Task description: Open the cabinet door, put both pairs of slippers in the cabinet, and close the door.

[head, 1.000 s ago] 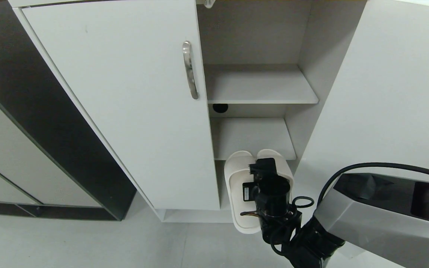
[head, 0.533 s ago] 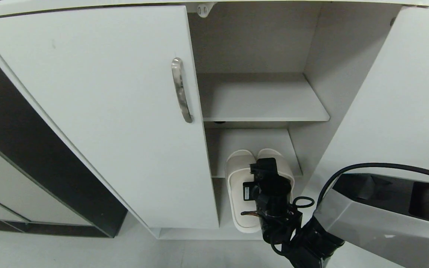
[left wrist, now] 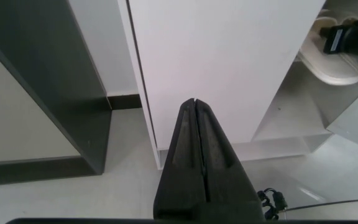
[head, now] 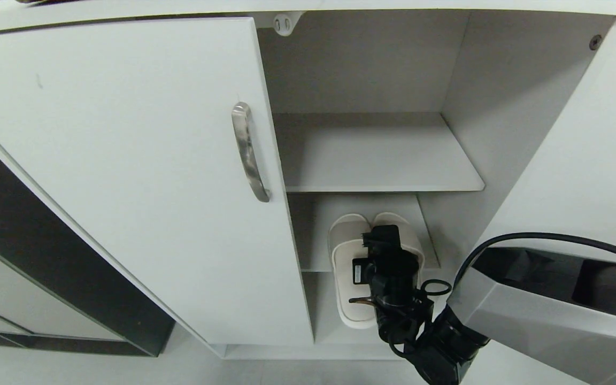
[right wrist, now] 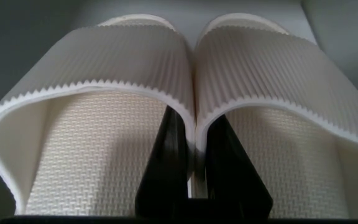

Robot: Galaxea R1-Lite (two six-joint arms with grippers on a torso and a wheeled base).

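Note:
A pair of white ribbed slippers (head: 344, 256) hangs side by side in the cabinet's open right half, toes pointing in over the lower shelf (head: 321, 230). My right gripper (head: 378, 235) is shut on the slippers (right wrist: 104, 124), its black fingers (right wrist: 166, 162) pinching the two inner straps together. The left door (head: 126, 176) with its metal handle (head: 249, 152) is closed; the right door (head: 580, 160) stands swung open. My left gripper (left wrist: 194, 106) is shut on nothing, low in front of the closed left door (left wrist: 222, 56). The slippers (left wrist: 334, 62) also appear at that view's edge.
An upper shelf (head: 377, 155) lies bare above the slippers. A dark panel (head: 46, 256) flanks the cabinet on the left, with grey floor (left wrist: 123, 155) in front of it. The open door stands close beside my right arm.
The head camera has moved, so the cabinet sits lower and larger in the picture. The right gripper has carried the slippers farther in over the lower shelf.

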